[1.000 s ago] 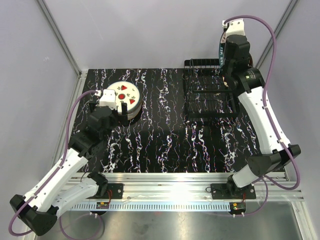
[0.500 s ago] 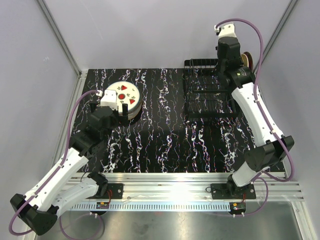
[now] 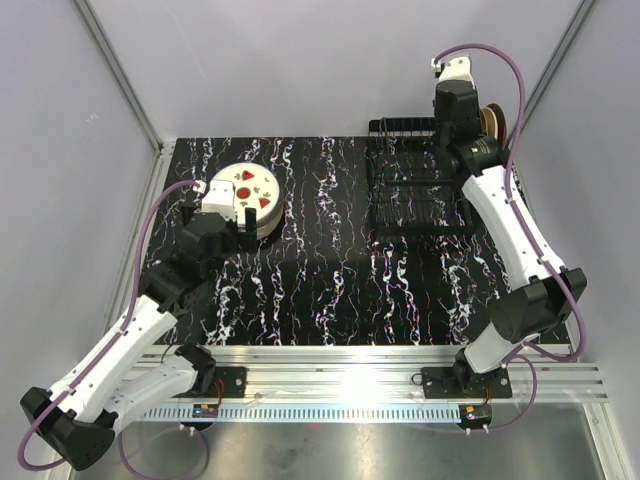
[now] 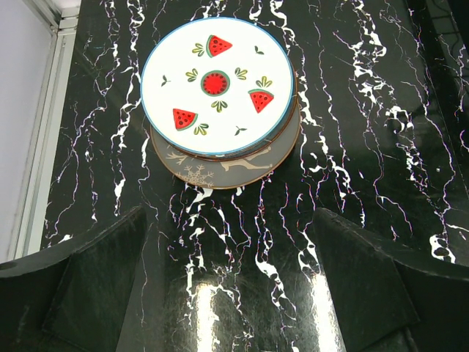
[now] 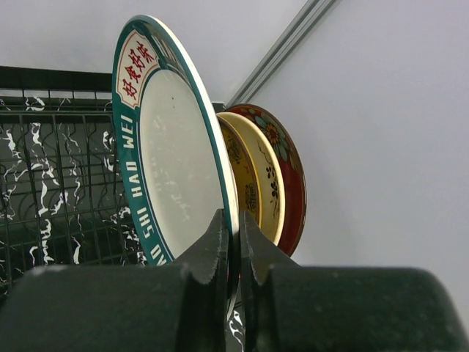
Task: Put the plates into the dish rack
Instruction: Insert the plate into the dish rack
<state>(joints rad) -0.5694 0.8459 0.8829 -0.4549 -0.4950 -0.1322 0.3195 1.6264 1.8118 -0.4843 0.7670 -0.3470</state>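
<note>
A stack of plates (image 3: 250, 188) lies at the table's far left, with a white watermelon plate (image 4: 218, 86) on top and a brown plate (image 4: 238, 167) sticking out beneath it. Just short of the stack, my left gripper (image 4: 231, 275) hangs open and holds nothing. At the far right stands the black wire dish rack (image 3: 420, 195). My right gripper (image 5: 233, 233) is shut on the rim of a teal-rimmed cream plate (image 5: 176, 161), held upright over the rack's right end. Right behind it stand a yellow plate (image 5: 258, 180) and a red floral plate (image 5: 292, 176). Whether the teal plate rests in a slot is hidden.
Black marbled tabletop (image 3: 330, 270) spreads between the stack and the rack. A grey wall (image 5: 381, 147) rises close behind the racked plates. The metal frame rail (image 4: 40, 139) runs along the table's left edge.
My right arm has moved the teal-rimmed plate a little left and toward the front, beside the standing plates. The left arm has stayed put.
</note>
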